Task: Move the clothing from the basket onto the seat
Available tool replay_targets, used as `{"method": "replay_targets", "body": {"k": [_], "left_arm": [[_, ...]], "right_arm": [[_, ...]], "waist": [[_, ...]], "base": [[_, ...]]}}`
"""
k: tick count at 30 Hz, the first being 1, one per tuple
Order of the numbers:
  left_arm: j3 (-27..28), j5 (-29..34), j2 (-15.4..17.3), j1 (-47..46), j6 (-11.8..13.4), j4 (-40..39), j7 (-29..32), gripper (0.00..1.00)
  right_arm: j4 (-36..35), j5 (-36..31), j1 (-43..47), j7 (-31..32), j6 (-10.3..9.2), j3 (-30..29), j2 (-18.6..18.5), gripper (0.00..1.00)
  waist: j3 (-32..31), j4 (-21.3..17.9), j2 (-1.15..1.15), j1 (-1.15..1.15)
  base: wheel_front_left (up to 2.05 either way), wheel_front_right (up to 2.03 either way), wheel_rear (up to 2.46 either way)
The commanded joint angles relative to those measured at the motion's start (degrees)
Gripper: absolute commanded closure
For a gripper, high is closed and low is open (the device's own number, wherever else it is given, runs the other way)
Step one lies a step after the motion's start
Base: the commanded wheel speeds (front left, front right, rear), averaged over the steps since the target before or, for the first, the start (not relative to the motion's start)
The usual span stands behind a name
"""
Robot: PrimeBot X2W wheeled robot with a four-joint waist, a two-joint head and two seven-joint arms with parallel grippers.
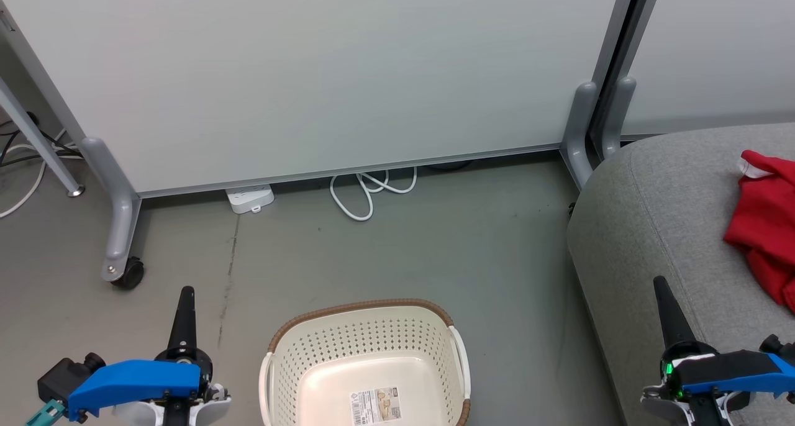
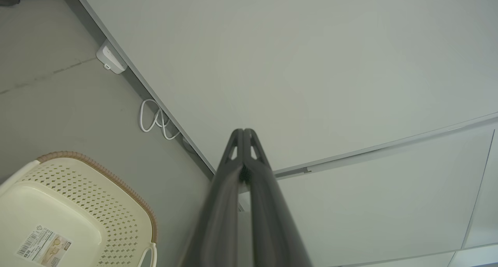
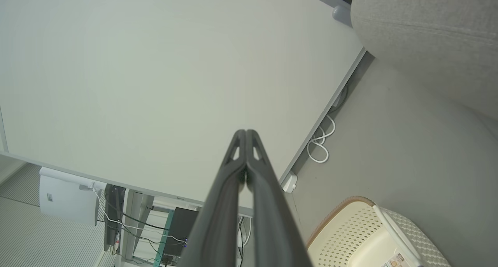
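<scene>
The cream basket point(image 1: 366, 345) with a brown rim stands on the floor at the bottom centre, with nothing in it but a barcode sticker on its base; the basket point(image 2: 70, 204) also appears in the left wrist view and the basket point(image 3: 365, 236) in the right wrist view. Red clothing point(image 1: 767, 227) with a white label lies on the grey seat point(image 1: 658, 215) at the right edge. My left gripper point(image 1: 186, 292) is shut with nothing in it, left of the basket. My right gripper point(image 1: 659, 284) is shut with nothing in it, in front of the seat, left of the clothing.
A pale partition panel point(image 1: 323, 72) on grey wheeled feet point(image 1: 121, 240) stands behind the basket. A white power strip point(image 1: 249, 198) and a looped white cable point(image 1: 366, 193) lie at its base. More cables point(image 1: 25, 159) run at the far left. Grey floor point(image 1: 484, 258) separates basket and seat.
</scene>
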Motion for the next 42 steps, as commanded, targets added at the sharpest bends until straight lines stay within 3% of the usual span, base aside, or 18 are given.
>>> {"method": "replay_targets", "body": {"k": [1,42], "left_arm": [[0.49,-1.75,0.37,-1.28,-0.43,-0.68,0.56,1.0],[3.26,-19.2,0.13,-1.99,-0.64,-1.7,5.48,1.0]], "right_arm": [[-0.68,1.95,-1.47,0.57,0.02,-0.14,-0.3,1.0],[-1.02,20.79,-1.86,5.41,0.03,-0.9,-0.36,1.0]], "waist": [[-0.04,-0.07,0.0,0.0],[-0.74,-1.3,0.0,0.0]], "base": [[0.0,0.0,0.0],[0.0,0.0,0.0]]}}
